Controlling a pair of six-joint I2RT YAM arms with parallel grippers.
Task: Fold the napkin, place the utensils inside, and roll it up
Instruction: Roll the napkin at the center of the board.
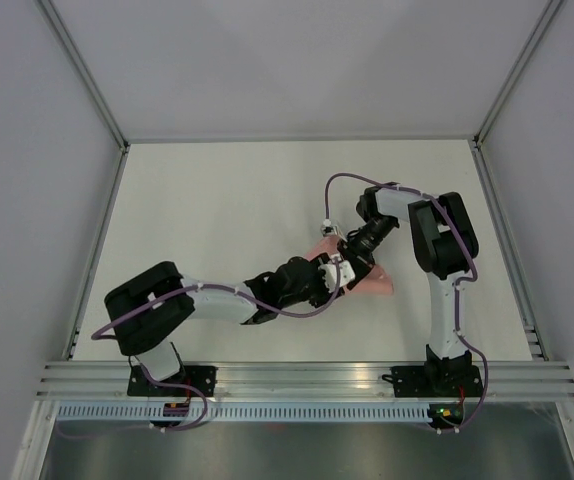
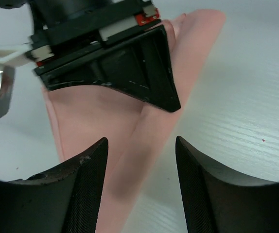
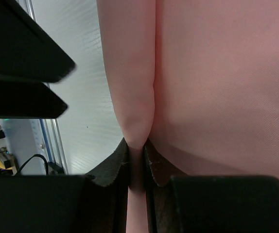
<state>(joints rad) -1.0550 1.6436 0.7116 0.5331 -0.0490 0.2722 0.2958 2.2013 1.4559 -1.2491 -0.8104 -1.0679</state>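
On my left, the left tool (image 2: pixel 140 162) reaches out over the middle of the worktop (image 1: pixel 217 200) with its jaws standing wide and nothing gripped. Through its wrist camera I see a folded strip of the napkin (image 2: pixel 93 114) running beneath the gap between its fingers (image 2: pixel 88 184). The napkin is a pale pink, bunched sheet lying just right of the worktop's centre, where the two tools meet. On my right, the right tool (image 3: pixel 136 145) comes at it from the far side, jaws narrow and pinched on a raised fold of the pink sheet, its dark fingers (image 3: pixel 113 165) pressing that fold from both sides.
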